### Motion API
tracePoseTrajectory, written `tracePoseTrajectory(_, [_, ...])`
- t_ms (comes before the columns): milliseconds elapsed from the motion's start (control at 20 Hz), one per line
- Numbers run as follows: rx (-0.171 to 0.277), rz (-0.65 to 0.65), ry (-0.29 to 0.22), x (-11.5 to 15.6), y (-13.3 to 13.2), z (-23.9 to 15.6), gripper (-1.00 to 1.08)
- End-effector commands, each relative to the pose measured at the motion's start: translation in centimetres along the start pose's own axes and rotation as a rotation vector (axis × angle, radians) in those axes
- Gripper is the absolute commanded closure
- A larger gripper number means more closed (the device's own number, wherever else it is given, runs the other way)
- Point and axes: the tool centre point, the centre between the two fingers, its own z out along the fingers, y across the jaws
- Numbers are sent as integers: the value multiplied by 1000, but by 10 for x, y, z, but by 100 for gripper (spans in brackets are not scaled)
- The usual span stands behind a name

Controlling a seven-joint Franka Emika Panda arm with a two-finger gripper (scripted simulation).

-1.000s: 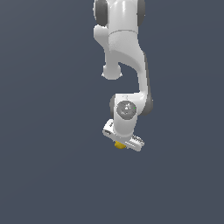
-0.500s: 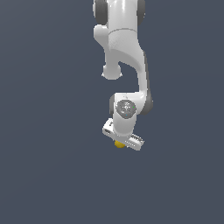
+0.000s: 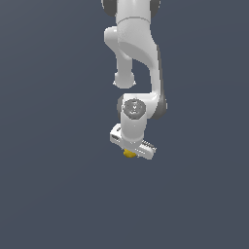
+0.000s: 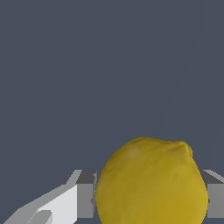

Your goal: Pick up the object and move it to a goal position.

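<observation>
The object, a small yellow lemon [image 3: 128,154], shows just under the white hand of my gripper [image 3: 132,151] in the exterior view. In the wrist view the lemon [image 4: 148,175] fills the space between the two grey fingers [image 4: 85,199], and both pads press against its sides. My gripper [image 4: 151,202] is shut on the lemon and holds it above the flat dark grey floor [image 3: 58,194]. Most of the lemon is hidden behind the hand in the exterior view.
The white arm [image 3: 136,58] reaches down from the top of the exterior view. Only the plain dark grey floor surrounds it; no other objects or goal marker show.
The gripper, still shut on the lemon, has moved slightly upward and toward the exterior view's left.
</observation>
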Motion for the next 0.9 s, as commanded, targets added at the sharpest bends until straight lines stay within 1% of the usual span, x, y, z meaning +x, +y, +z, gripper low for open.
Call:
tracePoseTrajectory(0, [1, 0, 2, -4, 11, -13, 108])
tracePoseTrajectory(850, [3, 1, 1, -47, 114, -133, 108])
